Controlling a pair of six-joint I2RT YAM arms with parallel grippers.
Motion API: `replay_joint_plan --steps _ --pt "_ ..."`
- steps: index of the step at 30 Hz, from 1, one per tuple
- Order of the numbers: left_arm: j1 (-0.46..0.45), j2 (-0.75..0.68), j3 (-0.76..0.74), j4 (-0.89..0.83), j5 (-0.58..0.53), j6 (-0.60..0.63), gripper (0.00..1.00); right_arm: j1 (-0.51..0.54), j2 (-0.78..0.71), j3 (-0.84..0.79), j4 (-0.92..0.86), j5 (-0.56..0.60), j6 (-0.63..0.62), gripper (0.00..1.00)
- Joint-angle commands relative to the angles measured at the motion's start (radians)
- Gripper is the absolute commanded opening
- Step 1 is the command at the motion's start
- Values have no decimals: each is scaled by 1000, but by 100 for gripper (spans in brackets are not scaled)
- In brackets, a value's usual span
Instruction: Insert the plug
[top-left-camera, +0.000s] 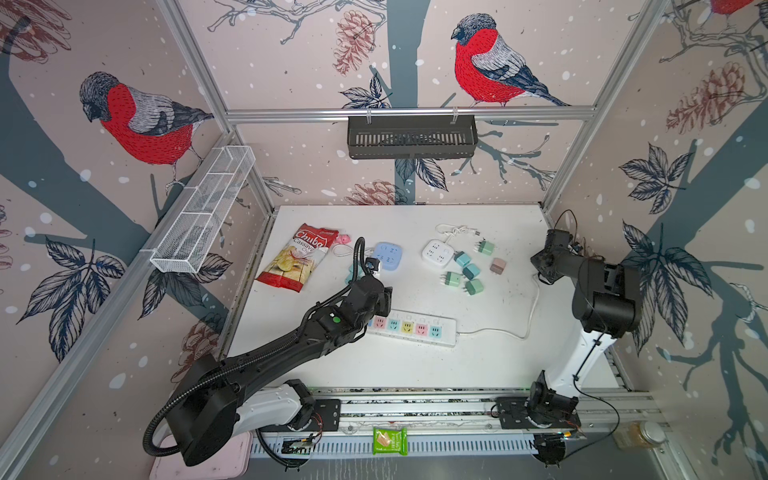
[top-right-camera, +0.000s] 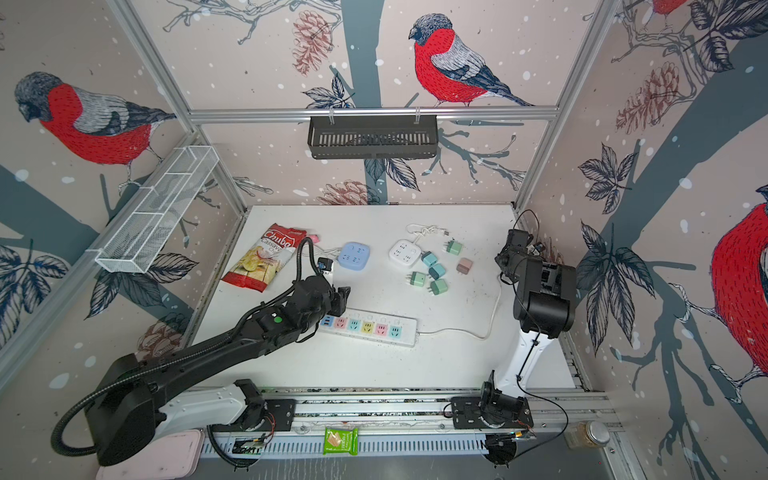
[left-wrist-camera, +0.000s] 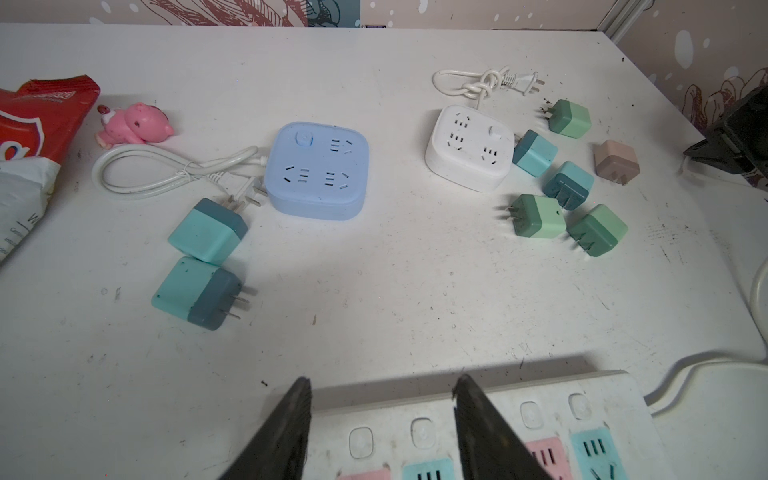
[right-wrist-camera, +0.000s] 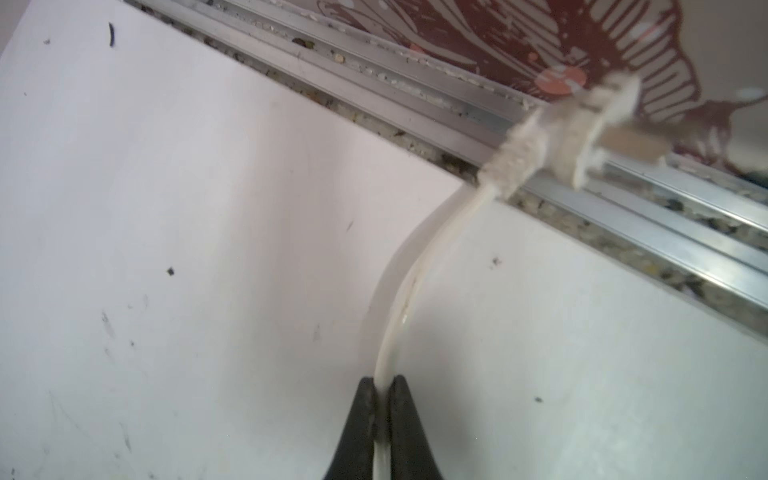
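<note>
Right pincer (right-wrist-camera: 382, 384) clamps the cord (right-wrist-camera: 399, 299) at three o'clock, likely fetching its plug (right-wrist-camera: 557, 133); left pincer (left-wrist-camera: 384, 380) hovers parted over the power strip (left-wrist-camera: 602, 407).

A red chips bag (top-left-camera: 297, 257) lies near a pink toy (left-wrist-camera: 135, 124).
</note>
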Motion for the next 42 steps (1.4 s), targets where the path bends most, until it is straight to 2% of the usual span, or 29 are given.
replay_joint_plan --steps 1,8,12,21,27,29,31,33,37,42 --pt "-2 -17 -8 16 -19 4 57 35 -48 -5 -94 23 -10 5" --pt "-2 -43 -24 21 -20 5 57 169 -159 2 -141 120 -29 4" --pt "-2 -60 -31 19 -20 1 57 229 -185 -33 -140 128 -14 4" --pt "-2 -165 -63 -10 -37 -25 58 295 -359 -288 -72 112 -6 5" --pt "-2 -308 -137 -34 -182 -56 61 329 -499 -428 -62 76 -44 21" --pt "-2 -367 -170 -48 -253 -65 66 333 -558 -463 -55 59 -56 35" --pt "0 -427 -216 -41 -331 -68 74 338 -600 -470 -70 43 -70 56" --pt "1 -468 -270 -8 -380 -56 79 348 -632 -459 -104 55 -78 65" --pt "6 -502 -316 -13 -439 -82 80 374 -687 -449 -113 59 -97 76" --pt "6 -512 -330 10 -425 -66 80 395 -622 -374 -84 10 -129 79"
